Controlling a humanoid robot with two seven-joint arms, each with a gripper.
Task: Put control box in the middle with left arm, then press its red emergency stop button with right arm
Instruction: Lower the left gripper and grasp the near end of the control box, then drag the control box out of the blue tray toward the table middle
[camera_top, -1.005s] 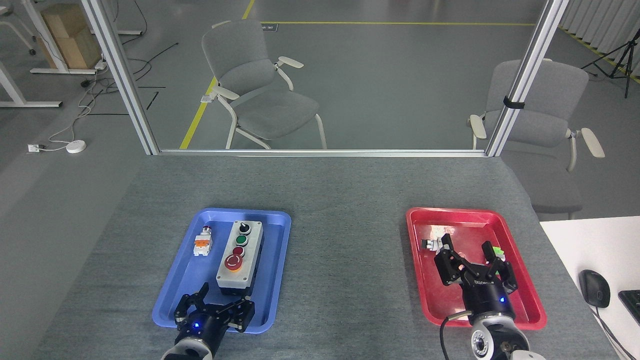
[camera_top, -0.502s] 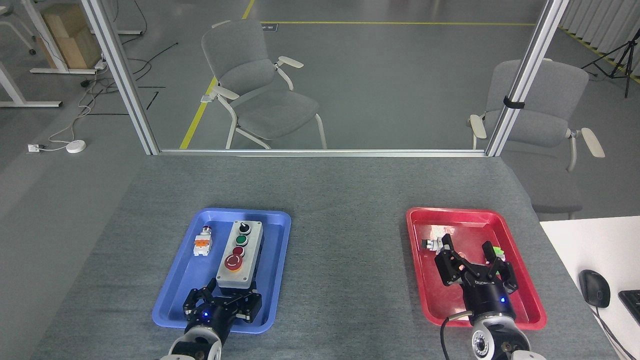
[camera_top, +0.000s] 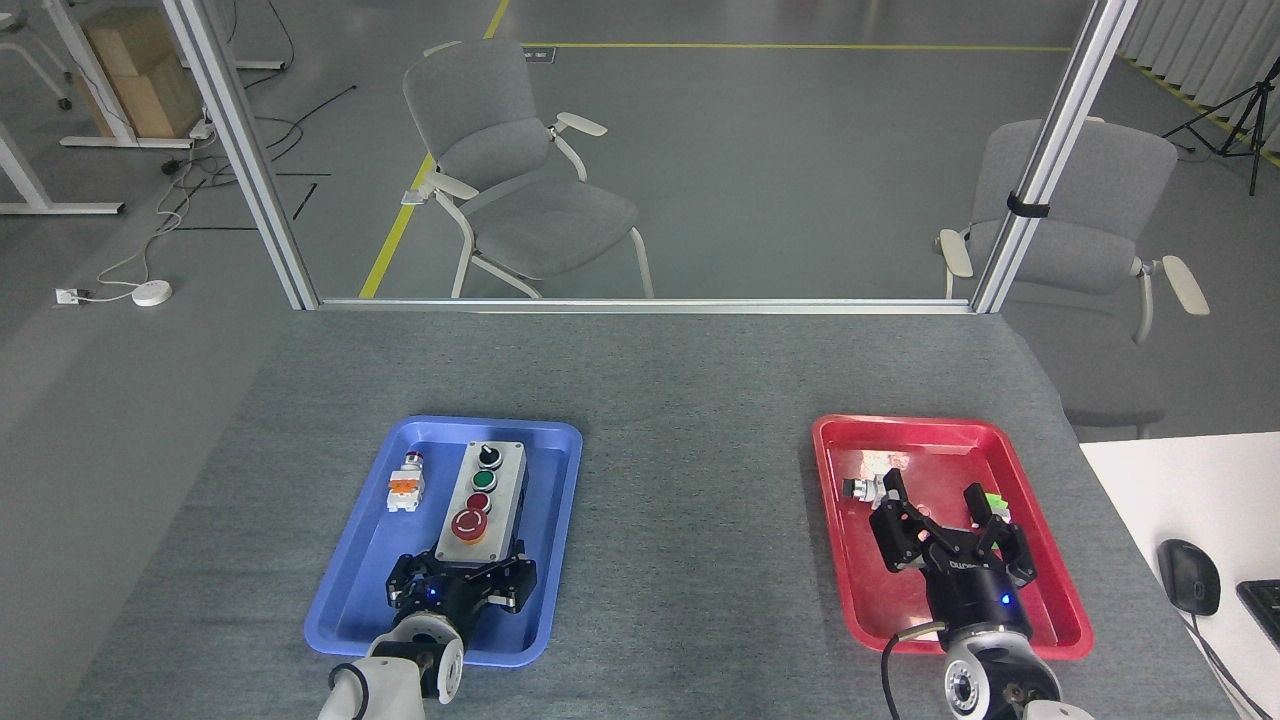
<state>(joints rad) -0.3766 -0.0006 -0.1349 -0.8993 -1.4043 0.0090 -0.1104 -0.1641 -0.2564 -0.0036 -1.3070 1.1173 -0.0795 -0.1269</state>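
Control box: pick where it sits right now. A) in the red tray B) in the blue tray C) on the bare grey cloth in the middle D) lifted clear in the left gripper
B: the control box lies flat inside the blue tray, with the left gripper at its near end.

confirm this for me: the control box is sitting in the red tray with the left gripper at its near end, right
Not quite. The head view shows the control box lying in the blue tray, not the red tray, which sits under the right gripper. The rest holds: the left gripper is at the box's near end.
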